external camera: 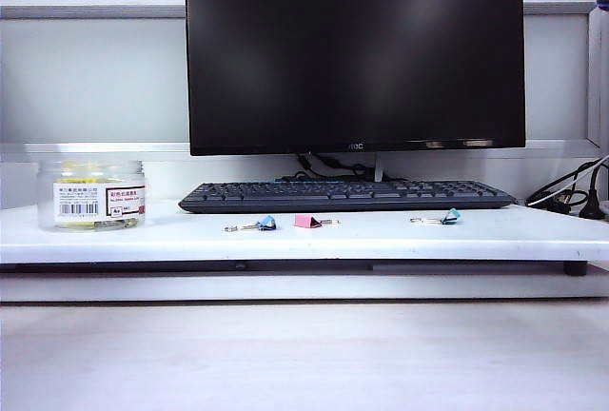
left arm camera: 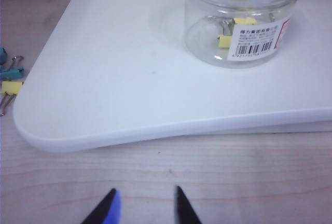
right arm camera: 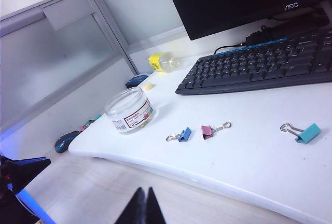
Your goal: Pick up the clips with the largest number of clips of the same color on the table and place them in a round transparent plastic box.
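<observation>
The round transparent plastic box [external camera: 91, 195], a squat clear jar with barcode and red-edged labels, sits at the white board's [external camera: 381, 238] nine o'clock end. Inside lie yellow clips [left arm camera: 224, 41] with silver handles. The left gripper [left arm camera: 143, 206] hovers empty, jaws parted. The right gripper [right arm camera: 146, 206] is closed, empty.

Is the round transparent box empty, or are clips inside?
Not empty: yellow clips lie inside the round transparent plastic box, seen through its clear wall.
</observation>
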Robot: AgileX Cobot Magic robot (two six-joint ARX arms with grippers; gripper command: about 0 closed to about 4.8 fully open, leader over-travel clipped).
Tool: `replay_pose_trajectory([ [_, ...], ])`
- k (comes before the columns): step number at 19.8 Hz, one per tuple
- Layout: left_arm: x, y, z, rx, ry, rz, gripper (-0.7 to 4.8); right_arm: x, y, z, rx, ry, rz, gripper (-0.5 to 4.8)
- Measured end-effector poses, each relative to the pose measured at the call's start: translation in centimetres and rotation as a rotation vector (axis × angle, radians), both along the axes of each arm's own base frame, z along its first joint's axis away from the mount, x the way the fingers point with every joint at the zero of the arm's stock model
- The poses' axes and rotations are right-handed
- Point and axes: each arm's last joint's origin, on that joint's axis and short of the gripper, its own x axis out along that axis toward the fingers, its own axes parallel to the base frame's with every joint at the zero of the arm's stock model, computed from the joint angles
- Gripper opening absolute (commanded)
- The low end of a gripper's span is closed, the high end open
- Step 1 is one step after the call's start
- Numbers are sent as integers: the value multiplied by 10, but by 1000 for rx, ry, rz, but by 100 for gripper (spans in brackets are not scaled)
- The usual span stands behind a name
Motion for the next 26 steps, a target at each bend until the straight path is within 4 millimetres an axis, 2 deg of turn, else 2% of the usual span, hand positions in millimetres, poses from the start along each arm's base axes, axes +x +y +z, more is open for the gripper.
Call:
replay_pose_trajectory([
  [16, 0, 0, 0, 0, 0, 0, 144, 0, 0, 0, -9, -8, -1, -5],
  [21, 0, 0, 0, 0, 0, 0, 144, 0, 0, 0, -212, -186, -41, -5],
  [26, 0, 0, 0, 0, 0, 0, 144, 5, -7, -8, -377, -166, -295, -5],
])
